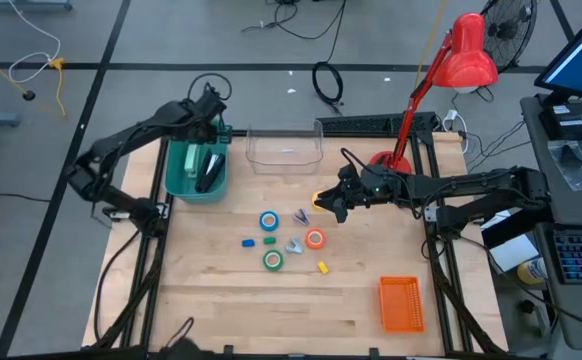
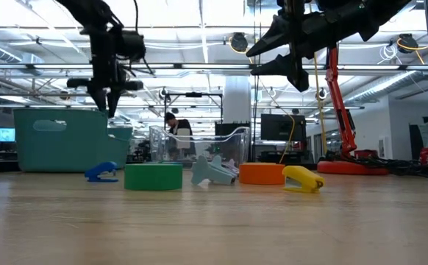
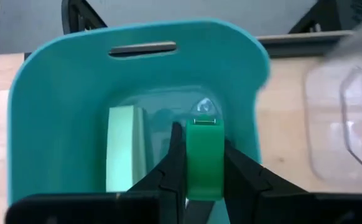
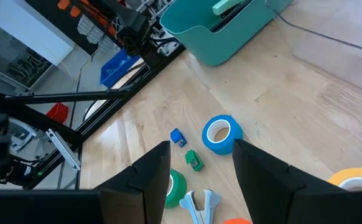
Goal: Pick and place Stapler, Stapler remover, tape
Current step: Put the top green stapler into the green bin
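Wood tabletop, lab floor and cables beyond. Nearest the front edge sat an orange basket (image 1: 401, 303). Behind it, mid-table, lay the loose lot: green tape roll (image 1: 272, 260), orange tape roll (image 1: 315, 238), blue tape roll (image 1: 268, 221), a grey claw-shaped remover (image 1: 295, 246) and small coloured bits between them. The yellow tape roll (image 4: 355, 180) lay just under the right arm.

The right gripper (image 1: 328, 207) hovered above that cluster, fingers parted, nothing between them, the blue roll in line below.

Farther back stood a clear tub (image 1: 284, 148), and beside it a teal bin (image 1: 183, 175). The left gripper (image 3: 203, 140) hung over the bin's mouth, fingers pinched on a small green piece (image 3: 204, 168). It looked like a mini stapler, though I could not be sure. A red lamp (image 1: 468, 55) stood at the far right.

Judgement: the rolls looked light, rigid and smooth-sided, so they would likely skid if nudged. The best hold is across the outer rim from above, or one finger through the core. The remover looked small and springy, so pinching its flat sides should work.
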